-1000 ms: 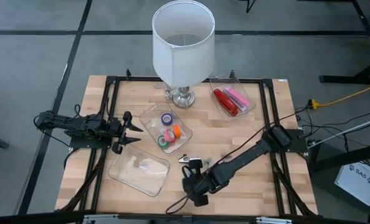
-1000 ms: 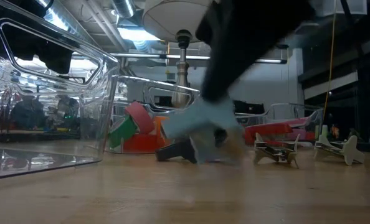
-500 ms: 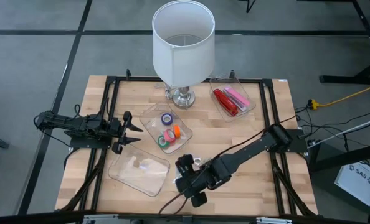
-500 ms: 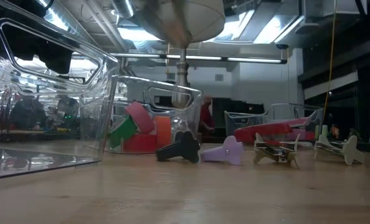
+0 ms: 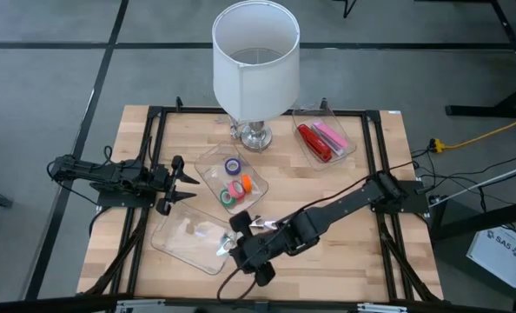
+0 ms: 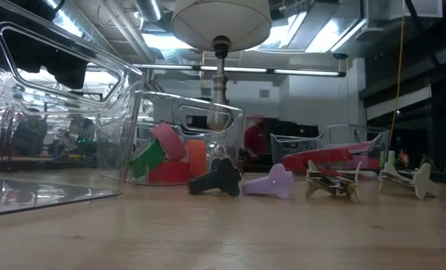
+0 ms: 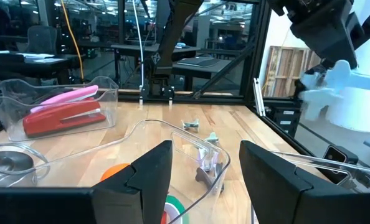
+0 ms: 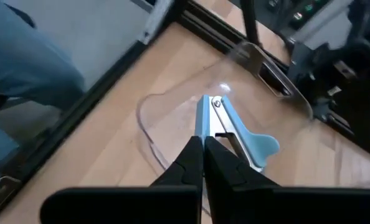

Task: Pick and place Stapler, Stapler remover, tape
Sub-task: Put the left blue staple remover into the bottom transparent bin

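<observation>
Wooden bench (image 5: pixel 362 261) under a white lamp (image 5: pixel 255 61). Light-blue staple remover (image 8: pixel 235 134) clamped in right pincer (image 8: pixel 202 144), above empty clear tray (image 5: pixel 193 239) at 7 o'clock. Tape rolls (image 5: pixel 236 184) in middle tray; red stapler (image 5: pixel 314 142) in tray at 1 o'clock. Left pincer (image 7: pixel 200 171) parted at 9 o'clock, holding nothing.

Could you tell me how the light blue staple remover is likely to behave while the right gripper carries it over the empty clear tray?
The staple remover looks rigid, so it probably won't flex. The right gripper, shut on it, pinches only one end, so it may pivot or slip. Its winged shape likely won't roll once dropped into the clear tray.
</observation>
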### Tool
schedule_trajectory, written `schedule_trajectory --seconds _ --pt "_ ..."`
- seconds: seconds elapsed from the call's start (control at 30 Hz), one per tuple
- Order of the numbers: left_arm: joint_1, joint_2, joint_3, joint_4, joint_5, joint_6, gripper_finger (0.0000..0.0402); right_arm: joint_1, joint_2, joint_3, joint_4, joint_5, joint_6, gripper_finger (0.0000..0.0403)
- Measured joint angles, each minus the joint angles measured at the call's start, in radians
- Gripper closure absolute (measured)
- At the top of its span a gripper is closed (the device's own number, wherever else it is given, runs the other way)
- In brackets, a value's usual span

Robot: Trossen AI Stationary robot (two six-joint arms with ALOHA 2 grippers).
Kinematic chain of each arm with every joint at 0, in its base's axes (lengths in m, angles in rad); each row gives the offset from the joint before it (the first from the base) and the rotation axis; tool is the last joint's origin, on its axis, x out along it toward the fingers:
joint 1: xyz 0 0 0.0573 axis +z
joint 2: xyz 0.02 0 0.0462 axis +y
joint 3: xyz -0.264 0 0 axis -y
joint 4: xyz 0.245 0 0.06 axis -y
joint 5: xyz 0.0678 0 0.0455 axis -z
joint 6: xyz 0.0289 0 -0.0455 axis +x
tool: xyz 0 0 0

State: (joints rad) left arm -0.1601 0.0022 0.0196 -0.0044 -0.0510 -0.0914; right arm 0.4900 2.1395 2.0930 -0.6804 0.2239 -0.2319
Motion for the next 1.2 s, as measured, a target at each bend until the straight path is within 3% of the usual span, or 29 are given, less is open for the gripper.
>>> schedule_trajectory --seconds 0.17,0.33,0.6,0.9,1.2 --pt "0.0 0.0 0.0 0.0 0.0 0.0 0.0217 -0.009 -0.004 0.0 -0.067 0.046 0.057 0.0403" --pt "0.0 0.0 0.0 0.0 0.0 0.0 0.0217 -0.03 -0.008 -0.037 -0.219 0.046 0.25 0.0403" --pt "0.0 0.0 0.0 0.0 0.0 0.0 0.0217 -0.032 -0.009 -0.139 -0.231 0.051 0.358 0.0403" --pt "0.0 0.0 0.0 0.0 0.0 0.0 0.0217 -0.031 -0.021 -0.139 0.004 0.036 0.216 0.0403" --pt "0.0 0.0 0.0 -0.001 0.0 0.0 0.0217 -0.043 0.065 -0.139 0.29 -0.036 0.081 0.0403"
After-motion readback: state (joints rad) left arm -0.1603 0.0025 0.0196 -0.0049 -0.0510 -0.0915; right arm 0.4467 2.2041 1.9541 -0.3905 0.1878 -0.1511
